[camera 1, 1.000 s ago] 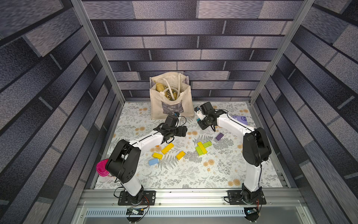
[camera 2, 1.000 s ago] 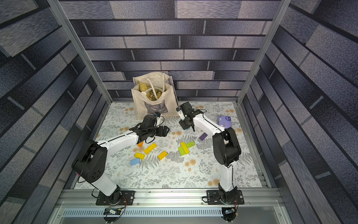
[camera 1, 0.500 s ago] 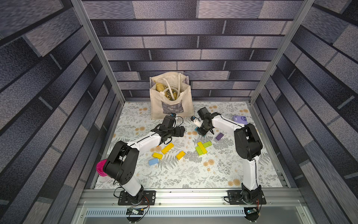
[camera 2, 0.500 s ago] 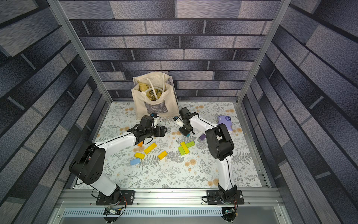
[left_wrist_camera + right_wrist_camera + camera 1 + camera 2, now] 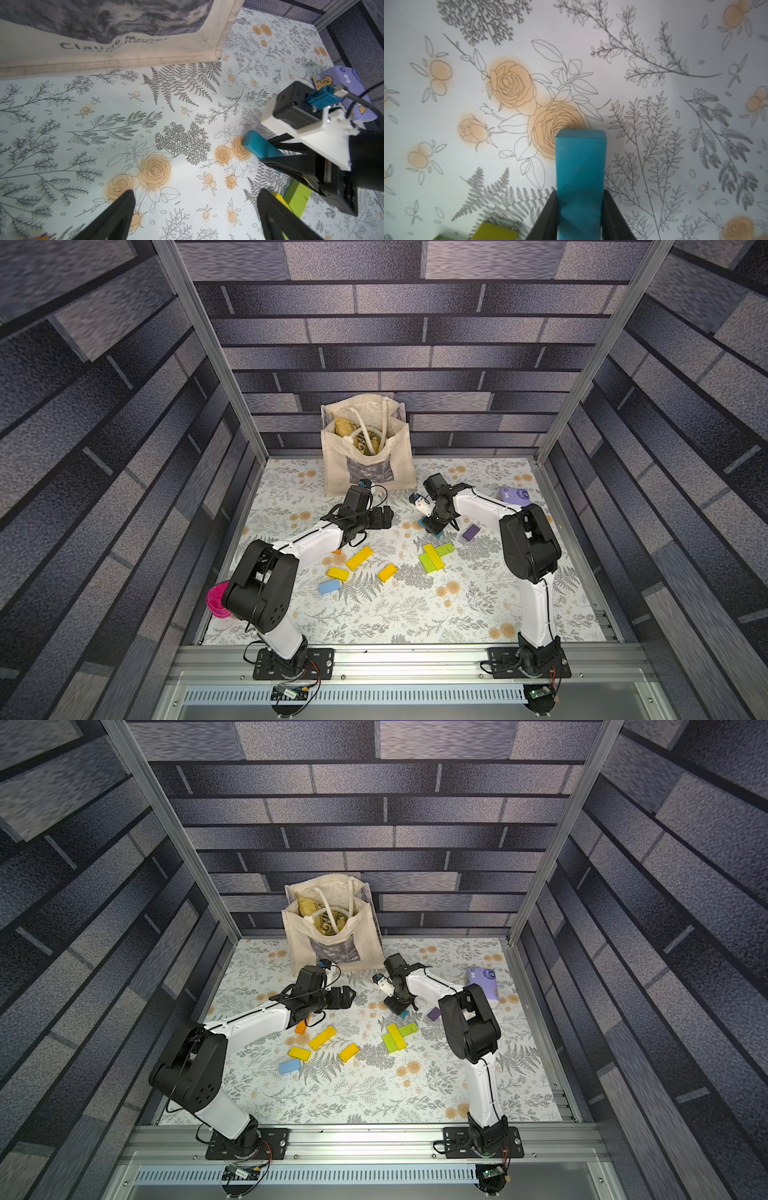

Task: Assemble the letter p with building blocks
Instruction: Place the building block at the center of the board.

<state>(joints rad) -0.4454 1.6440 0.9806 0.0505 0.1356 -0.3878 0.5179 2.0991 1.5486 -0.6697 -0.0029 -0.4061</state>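
Observation:
My right gripper (image 5: 580, 193) is shut on a teal building block (image 5: 580, 166), which sticks out beyond the fingertips. In a top view the block (image 5: 439, 534) hangs low over the floral mat, behind the lime green and yellow blocks (image 5: 434, 558) that lie crossed together. Whether it touches the mat I cannot tell. My left gripper (image 5: 195, 193) is open over bare mat, left of the right gripper (image 5: 432, 526). A long yellow block (image 5: 359, 558), a short yellow block (image 5: 338, 573), an orange-yellow block (image 5: 387, 572), a light blue block (image 5: 329, 586) and a purple block (image 5: 471, 532) lie loose.
A cream tote bag (image 5: 365, 448) stands at the back middle of the mat. A purple tissue pack (image 5: 514, 495) lies at the back right. A pink dish (image 5: 214, 599) sits off the mat's left edge beside the left arm's base.
The right gripper has come down and forward with the teal block, from near the bag to just behind the green blocks. The left gripper moved slightly left and opened a little wider.

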